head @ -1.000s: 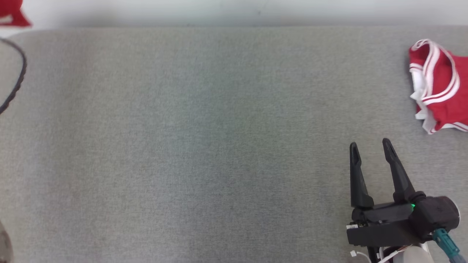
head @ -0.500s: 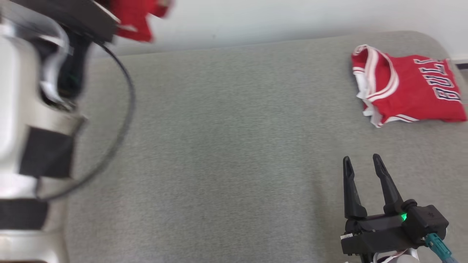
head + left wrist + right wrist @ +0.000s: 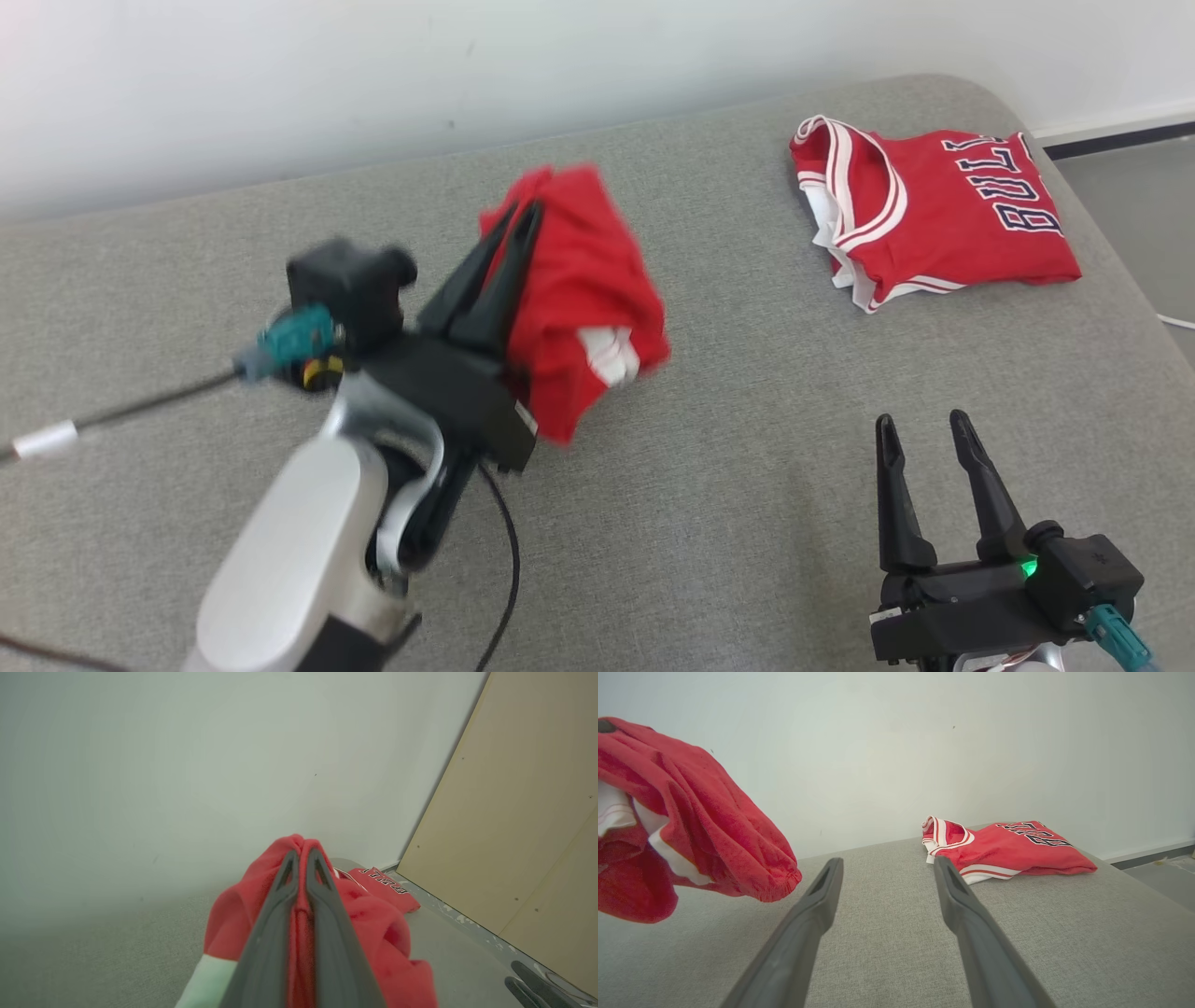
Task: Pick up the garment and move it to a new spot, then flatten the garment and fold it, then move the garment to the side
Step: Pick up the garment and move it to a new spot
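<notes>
My left gripper (image 3: 523, 213) is shut on a bunched red garment (image 3: 588, 280) with white trim, which hangs in the air above the middle of the grey padded table (image 3: 728, 485). In the left wrist view the shut fingers (image 3: 327, 933) pinch a fold of the garment (image 3: 373, 924), which drapes to both sides of them. In the right wrist view the garment (image 3: 691, 812) hangs at the upper left, apart from my right gripper (image 3: 887, 862). That right gripper (image 3: 922, 422) stands open and empty over the table's near right part.
A second red jersey (image 3: 934, 215) with white stripes and dark lettering lies folded at the table's far right corner, also seen as the jersey (image 3: 1004, 847). A pale wall runs behind the table. A dark cable (image 3: 504, 569) hangs from my left arm. Floor shows beyond the right edge.
The head camera has turned, shifting the whole picture. My left arm has swung in from the far left, carrying the garment over the table's middle. The right gripper stays open.
</notes>
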